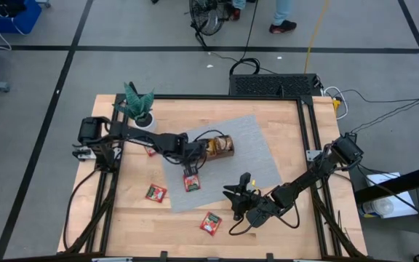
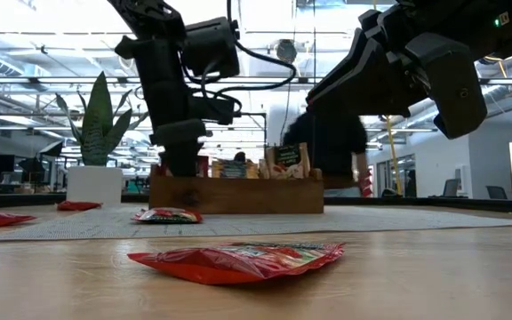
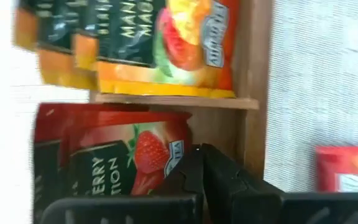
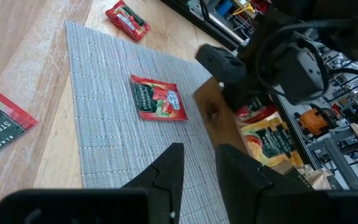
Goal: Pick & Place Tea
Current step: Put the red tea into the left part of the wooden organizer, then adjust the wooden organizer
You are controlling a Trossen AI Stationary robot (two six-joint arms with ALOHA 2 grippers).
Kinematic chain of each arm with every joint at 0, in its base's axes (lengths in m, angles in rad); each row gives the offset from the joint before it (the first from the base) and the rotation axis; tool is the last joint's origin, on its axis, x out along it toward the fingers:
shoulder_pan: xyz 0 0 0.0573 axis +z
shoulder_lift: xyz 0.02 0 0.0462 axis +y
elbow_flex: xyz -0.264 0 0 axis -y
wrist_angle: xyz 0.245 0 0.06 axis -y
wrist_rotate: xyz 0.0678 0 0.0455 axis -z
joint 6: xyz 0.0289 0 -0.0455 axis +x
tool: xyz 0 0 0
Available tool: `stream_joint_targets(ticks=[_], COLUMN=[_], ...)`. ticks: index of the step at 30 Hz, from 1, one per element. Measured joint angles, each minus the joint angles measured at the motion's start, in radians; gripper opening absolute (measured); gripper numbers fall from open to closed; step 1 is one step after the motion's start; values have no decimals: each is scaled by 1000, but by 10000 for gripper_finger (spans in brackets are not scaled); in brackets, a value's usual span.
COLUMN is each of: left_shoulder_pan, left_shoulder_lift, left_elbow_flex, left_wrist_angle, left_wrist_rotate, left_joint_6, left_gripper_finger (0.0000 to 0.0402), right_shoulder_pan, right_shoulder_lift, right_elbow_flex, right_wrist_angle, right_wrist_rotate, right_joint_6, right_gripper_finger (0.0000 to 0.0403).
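Observation:
A brown wooden tray (image 1: 222,145) stands on a grey mat (image 1: 257,156) and holds upright tea sachets, red (image 3: 123,168) and orange (image 3: 166,43), in separate compartments. My left gripper (image 1: 196,155) is shut at the tray's left end, its tips (image 3: 202,165) beside the red sachets and the tray's wall (image 3: 253,93). One red sachet (image 1: 192,180) lies flat on the mat. Others lie on the table (image 1: 156,192), (image 1: 210,223), and one lies by the left arm (image 1: 151,151). My right gripper (image 4: 197,171) is open and empty above the mat's near edge (image 1: 238,191). My left gripper is shut with its fingertips (image 3: 194,168) right against the corner of the front red sachet (image 3: 176,158) in the tray's compartment. The fingers come from above, pointing down. I cannot tell whether they touch the sachet or the tray.
A potted plant (image 1: 138,108) stands at the table's far left corner. A black metal frame (image 1: 308,138) runs along the table's edges. In the low view a person (image 2: 332,147) stands in the room behind the tray.

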Motion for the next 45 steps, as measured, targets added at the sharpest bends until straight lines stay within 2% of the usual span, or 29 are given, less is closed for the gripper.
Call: stream_joint_targets(ticks=[4,7,12,15,19,23,25,27,30,37,45], left_shoulder_pan=[-41,-102,-238,-304,-367,-410,-411,-407,-398,-329,-273], left_shoulder_lift=[-17,-59,-160,-210,-243,-247,-236,-214,-188,-144,-115], left_elbow_flex=[0,0,0,2,2,-20,-78,-148,-204,-226,-226], left_wrist_angle=[-9,8,86,92,45,-1,29,127,181,231,178], left_wrist_rotate=[17,-19,-142,-147,-163,-242,-196,-162,-200,-189,-169], left_joint_6=[14,47,76,104,72,-60,-117,-143,-132,-135,-161], left_gripper_finger=[15,4,10,5,6,10,4,4,3,3,3], right_shoulder_pan=[0,0,17,28,32,28,25,24,25,24,24], right_shoulder_lift=[0,0,0,0,0,0,0,0,0,0,0], right_elbow_flex=[0,0,0,0,1,1,1,1,1,1,0], right_wrist_angle=[0,0,-1,2,-2,-8,-8,-8,-7,2,-2], right_wrist_rotate=[0,0,0,0,1,-1,0,0,0,0,0], right_joint_6=[0,0,4,-1,1,32,33,32,27,23,22], right_gripper_finger=[79,79,79,79,79,79,79,79,79,79,79])
